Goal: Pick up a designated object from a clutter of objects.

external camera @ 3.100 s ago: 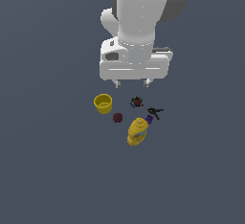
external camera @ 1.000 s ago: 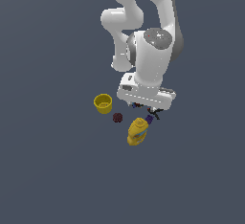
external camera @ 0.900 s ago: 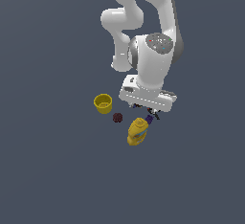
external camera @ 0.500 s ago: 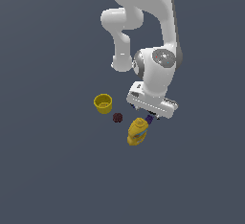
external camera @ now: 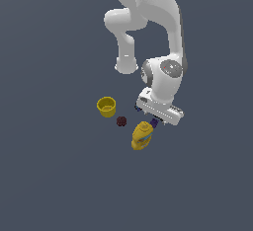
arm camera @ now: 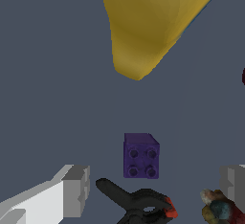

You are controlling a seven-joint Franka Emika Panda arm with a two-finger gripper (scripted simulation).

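The designated object, a tiny dark purple studded block (arm camera: 141, 155), lies on the floor between my two open fingertips (arm camera: 72, 192). In the exterior view nearly all of it (external camera: 155, 123) shows just beside my gripper (external camera: 152, 120), which hangs low over the clutter. My gripper (arm camera: 153, 189) is open and holds nothing. The yellow bottle-like object (external camera: 142, 135) lies right beside the block and fills much of the wrist view (arm camera: 148, 22). The black pronged item (arm camera: 136, 201) with a red tip lies close to the block, between the fingers.
The yellow cup (external camera: 106, 106) stands at the exterior view's left of the group. The dark red ball (external camera: 121, 121) lies between cup and bottle. A many-coloured black-red bit (arm camera: 220, 211) sits by the other finger (arm camera: 234, 184). The floor is plain dark grey.
The arm has come down and shifted to the exterior view's right, from high above the clutter to just over the purple block. The objects have not moved.
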